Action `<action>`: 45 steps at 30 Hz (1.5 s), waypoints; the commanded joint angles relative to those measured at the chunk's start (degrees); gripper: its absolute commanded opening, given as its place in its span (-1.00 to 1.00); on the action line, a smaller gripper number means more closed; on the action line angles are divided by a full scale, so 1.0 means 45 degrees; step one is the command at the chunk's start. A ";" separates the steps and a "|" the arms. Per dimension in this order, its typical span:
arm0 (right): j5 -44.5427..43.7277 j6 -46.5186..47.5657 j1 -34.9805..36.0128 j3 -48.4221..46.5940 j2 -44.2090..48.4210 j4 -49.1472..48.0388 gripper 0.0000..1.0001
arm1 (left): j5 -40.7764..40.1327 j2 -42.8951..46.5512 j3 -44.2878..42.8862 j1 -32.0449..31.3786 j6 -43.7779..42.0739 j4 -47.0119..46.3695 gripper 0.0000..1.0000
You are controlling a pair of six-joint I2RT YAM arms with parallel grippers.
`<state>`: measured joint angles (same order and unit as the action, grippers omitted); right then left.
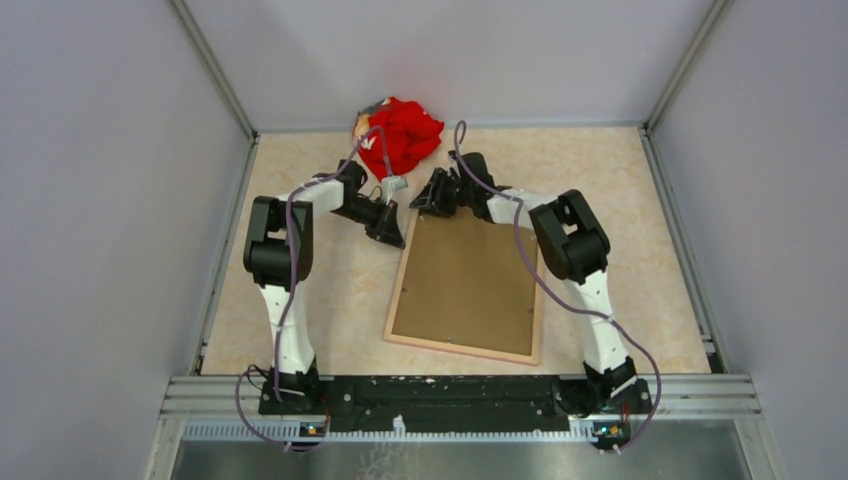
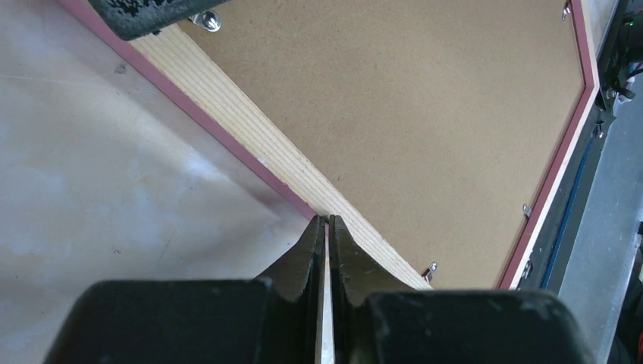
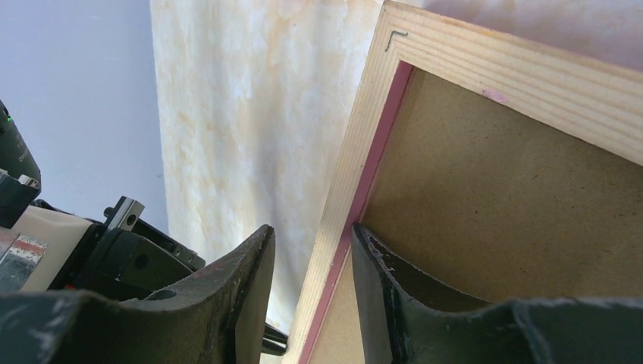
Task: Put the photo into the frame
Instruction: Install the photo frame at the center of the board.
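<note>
Stage unclear: frame lies back-up on surface, hardboard backing seated, photo not visible, maybe already inside; left end effector pressed together at its left rail, right end effector half spread astride same rail.

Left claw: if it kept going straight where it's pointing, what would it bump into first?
The frame. The left claw, pinched shut, points straight at its light wooden edge, tips right beside it; whether they touch is unclear. The brown backing lies just past.
</note>
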<state>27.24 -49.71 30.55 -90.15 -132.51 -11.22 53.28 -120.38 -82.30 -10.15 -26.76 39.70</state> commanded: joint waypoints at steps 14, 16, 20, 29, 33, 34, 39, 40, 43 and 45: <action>0.0434 0.1033 -0.0657 0.0204 0.1359 0.1447 -0.14 | -0.0222 0.0427 0.0654 -0.0372 -0.0647 0.0163 -0.83; 0.0546 0.1085 -0.0642 0.0269 0.1341 0.1482 -0.14 | -0.0213 0.0427 0.0633 -0.0373 -0.0646 0.0192 -0.83; 0.0858 0.1190 -0.0503 0.0248 0.1203 0.1715 -0.14 | -0.0207 0.0423 0.0596 -0.0366 -0.0619 0.0198 -0.83; 0.1089 0.1782 -0.0117 -0.0195 0.0746 0.2814 -0.17 | -0.0170 0.0425 0.0571 -0.0381 -0.0533 0.0160 -0.83; 0.1152 0.1925 -0.0037 -0.0632 0.0522 0.3174 -0.17 | -0.0152 0.0457 0.0527 -0.0378 -0.0518 0.0171 -0.83; 0.1162 0.1941 -0.0041 -0.0707 0.0469 0.3219 -0.17 | -0.0161 0.0444 0.0520 -0.0380 -0.0517 0.0182 -0.83; 0.1434 0.2096 -0.0036 -0.1126 0.0170 0.3491 -0.18 | -0.0104 0.0471 0.0531 -0.0381 -0.0510 0.0216 -0.83; 0.1532 0.2187 -0.0036 -0.1223 0.0125 0.3566 -0.18 | -0.0089 0.0463 0.0535 -0.0381 -0.0516 0.0215 -0.83; 0.1552 0.2501 -0.0041 -0.1516 -0.0002 0.3978 -0.19 | -0.0081 0.0444 0.0518 -0.0381 -0.0557 0.0246 -0.83; 0.1402 0.2679 -0.0065 -0.1684 -0.0054 0.4205 -0.19 | -0.0082 0.0439 0.0517 -0.0381 -0.0577 0.0266 -0.83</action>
<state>33.36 -40.45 29.78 -94.08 -131.04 4.89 53.52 -119.74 -80.60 -10.85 -27.79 39.64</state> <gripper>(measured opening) 0.407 0.086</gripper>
